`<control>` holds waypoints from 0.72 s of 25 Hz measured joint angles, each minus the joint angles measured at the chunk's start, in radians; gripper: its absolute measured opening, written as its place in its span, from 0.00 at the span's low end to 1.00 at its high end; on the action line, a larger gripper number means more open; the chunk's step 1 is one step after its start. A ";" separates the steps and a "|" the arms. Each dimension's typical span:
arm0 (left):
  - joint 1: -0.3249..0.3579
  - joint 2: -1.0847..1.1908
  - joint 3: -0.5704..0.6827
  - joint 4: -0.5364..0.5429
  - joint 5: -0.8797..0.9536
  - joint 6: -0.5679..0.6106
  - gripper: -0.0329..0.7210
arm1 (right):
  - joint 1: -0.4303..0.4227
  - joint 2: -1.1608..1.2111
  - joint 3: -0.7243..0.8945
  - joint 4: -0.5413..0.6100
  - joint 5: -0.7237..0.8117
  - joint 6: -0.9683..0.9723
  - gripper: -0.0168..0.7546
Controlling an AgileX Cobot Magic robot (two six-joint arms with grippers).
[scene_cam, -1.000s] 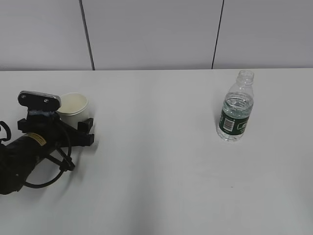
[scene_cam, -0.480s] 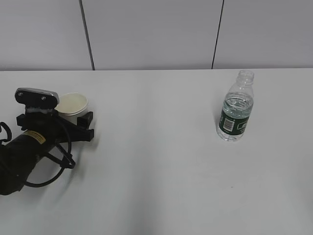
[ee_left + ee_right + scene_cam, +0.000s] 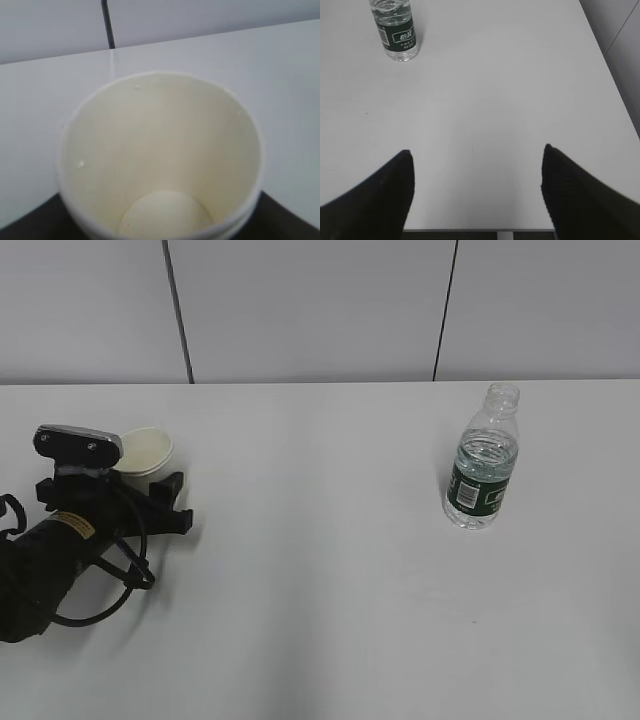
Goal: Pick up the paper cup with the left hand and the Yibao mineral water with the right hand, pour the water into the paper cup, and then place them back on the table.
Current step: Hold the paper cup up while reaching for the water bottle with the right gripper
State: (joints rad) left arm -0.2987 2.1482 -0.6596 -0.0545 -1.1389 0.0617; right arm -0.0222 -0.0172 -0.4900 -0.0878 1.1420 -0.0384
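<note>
Cream-white paper cup sits between the black left gripper's jaws; grip unclear. Black right gripper gapes, empty. Squeezing may crumple the cup.

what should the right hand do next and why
Probably reach forward-left toward the bottle. The right hand is open and empty near the table's front edge, far from the bottle, while the left hand is already around the cup.

Matt cream paper cup, clear glossy ribbed plastic bottle, smooth matt white tabletop.
</note>
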 joint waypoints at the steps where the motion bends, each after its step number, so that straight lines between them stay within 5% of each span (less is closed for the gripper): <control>1: 0.000 0.000 0.000 0.000 -0.001 0.000 0.63 | 0.000 0.000 0.000 0.000 0.000 0.000 0.78; 12: -0.008 -0.017 0.011 0.042 0.002 -0.002 0.60 | 0.000 0.000 0.000 0.000 0.000 0.000 0.78; 18: -0.075 -0.136 0.067 0.065 0.040 -0.005 0.60 | 0.000 0.034 -0.033 0.000 -0.056 -0.007 0.78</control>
State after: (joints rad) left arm -0.3735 2.0124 -0.5929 0.0104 -1.0993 0.0568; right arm -0.0222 0.0172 -0.5231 -0.0878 1.0861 -0.0451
